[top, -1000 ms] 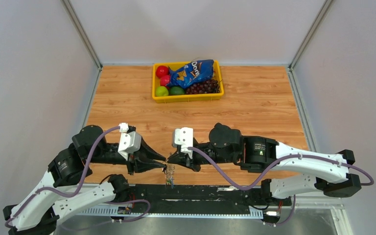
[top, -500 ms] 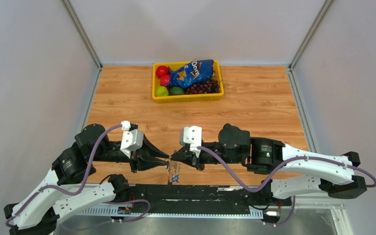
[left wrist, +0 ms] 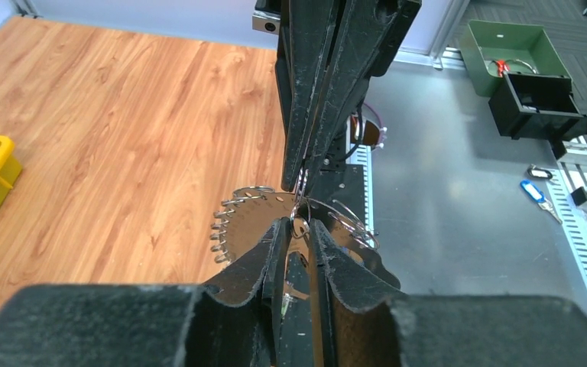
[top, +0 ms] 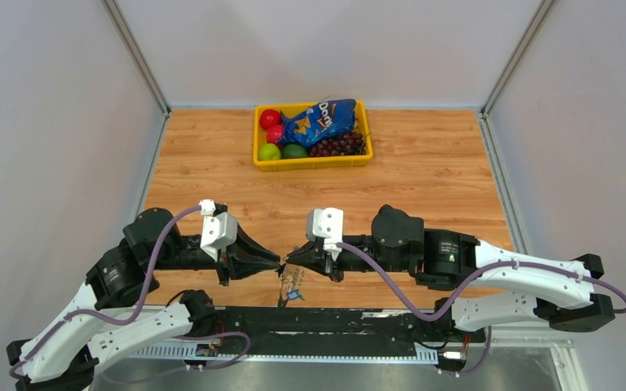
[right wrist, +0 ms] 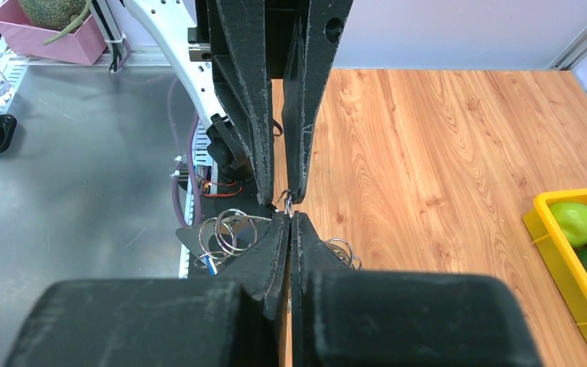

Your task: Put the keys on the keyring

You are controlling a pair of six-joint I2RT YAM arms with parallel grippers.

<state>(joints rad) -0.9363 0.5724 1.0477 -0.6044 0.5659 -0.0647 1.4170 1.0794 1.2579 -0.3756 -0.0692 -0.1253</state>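
The left arm reaches in from the left along the near edge of the bench (top: 424,183), high and level, so that the left claw (top: 276,265) points straight at its partner; its fingers (left wrist: 269,256) stand narrowly apart with a thread of silvery wire and some bright metal showing in the gap, and I cannot tell whether they are clamped on that metal or merely set around it; the narrow setting looks chosen for work on something very thin. Directly under the meeting point, hanging in the air from the claws' tips, is the task's hardware: the keys (top: 290,282) and the keyring (top: 294,293) make one small silvery tangle with a blue piece (right wrist: 210,264) at its near end, too small from above to tell one part from another, though the wrist views show several wire loops fanned out beneath the tips. The right claw (top: 288,260) meets the left one tip to tip from the other side, its fingers (right wrist: 274,246) pressed fully together, a tiny silvery loop right at their point; probably one claw steadies the ring while the other feeds a key. The yellow tray (top: 310,164) of fruit sits well apart at the far edge, out of the way.
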